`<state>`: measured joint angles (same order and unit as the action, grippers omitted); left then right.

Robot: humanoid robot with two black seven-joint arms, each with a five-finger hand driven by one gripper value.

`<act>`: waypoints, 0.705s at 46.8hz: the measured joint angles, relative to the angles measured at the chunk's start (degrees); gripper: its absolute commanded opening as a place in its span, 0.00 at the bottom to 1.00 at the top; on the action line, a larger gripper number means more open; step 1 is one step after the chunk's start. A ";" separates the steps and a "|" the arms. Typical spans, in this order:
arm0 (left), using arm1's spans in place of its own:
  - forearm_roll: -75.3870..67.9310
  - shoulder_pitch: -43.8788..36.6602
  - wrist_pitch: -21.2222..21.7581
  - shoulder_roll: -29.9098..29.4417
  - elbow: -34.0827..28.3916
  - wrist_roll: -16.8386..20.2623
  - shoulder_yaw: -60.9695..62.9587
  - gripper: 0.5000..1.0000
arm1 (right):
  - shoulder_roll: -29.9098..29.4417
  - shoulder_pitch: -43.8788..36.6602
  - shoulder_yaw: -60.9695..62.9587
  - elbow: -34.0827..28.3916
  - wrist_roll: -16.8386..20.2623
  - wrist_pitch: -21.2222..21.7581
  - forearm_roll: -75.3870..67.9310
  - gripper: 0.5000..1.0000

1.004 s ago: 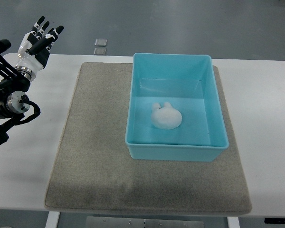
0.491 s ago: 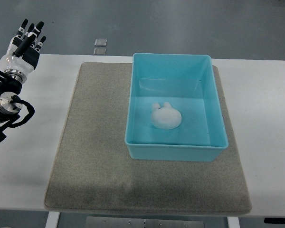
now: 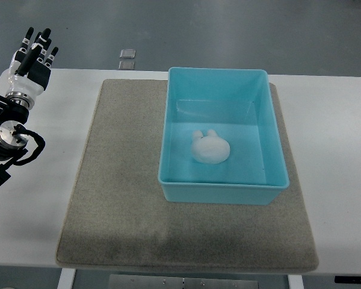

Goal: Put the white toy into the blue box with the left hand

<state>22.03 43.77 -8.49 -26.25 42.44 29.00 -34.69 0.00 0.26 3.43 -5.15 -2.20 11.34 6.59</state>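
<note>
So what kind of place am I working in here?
Likely a robot lab or test bay: a plain white table with a grey mat, a blue box on it, bare grey floor beyond.

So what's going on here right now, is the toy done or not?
Looks done. The white toy lies on the floor of the blue box, which sits on the grey mat. The left hand is off at the table's far left corner, fingers straight and holding nothing. The right arm isn't in view.

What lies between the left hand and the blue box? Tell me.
In the top view, only bare white table and grey mat separate the left hand from the blue box.
</note>
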 measured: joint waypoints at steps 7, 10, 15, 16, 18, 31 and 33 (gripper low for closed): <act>0.07 -0.21 -0.09 0.37 0.01 0.00 -0.67 0.99 | 0.00 0.00 0.00 -0.01 0.00 0.00 0.00 0.87; 0.08 -0.47 -0.39 0.40 0.35 0.01 -0.72 0.99 | 0.00 0.00 0.00 -0.01 0.00 0.00 0.00 0.87; 0.11 -1.01 -0.72 0.45 2.25 0.12 -0.74 0.99 | 0.00 0.00 0.00 0.04 0.00 0.00 0.00 0.87; 0.11 -1.12 -0.73 0.45 2.61 0.14 -0.73 0.99 | 0.00 0.00 0.00 0.03 0.00 0.00 0.00 0.87; 0.12 -1.28 -0.73 0.46 3.19 0.17 -0.73 0.99 | 0.00 0.00 0.00 0.01 0.00 0.00 0.00 0.87; 0.12 -1.41 -0.74 0.97 3.54 0.16 -0.73 0.99 | 0.00 0.01 0.00 -0.01 0.00 0.00 0.00 0.87; 0.12 -1.42 -0.74 1.00 3.54 0.13 -0.73 0.99 | 0.00 -0.01 0.00 -0.01 0.00 0.00 0.00 0.87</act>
<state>22.15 42.36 -9.23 -25.25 45.98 29.13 -35.43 0.00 0.25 3.43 -5.16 -2.20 11.34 6.59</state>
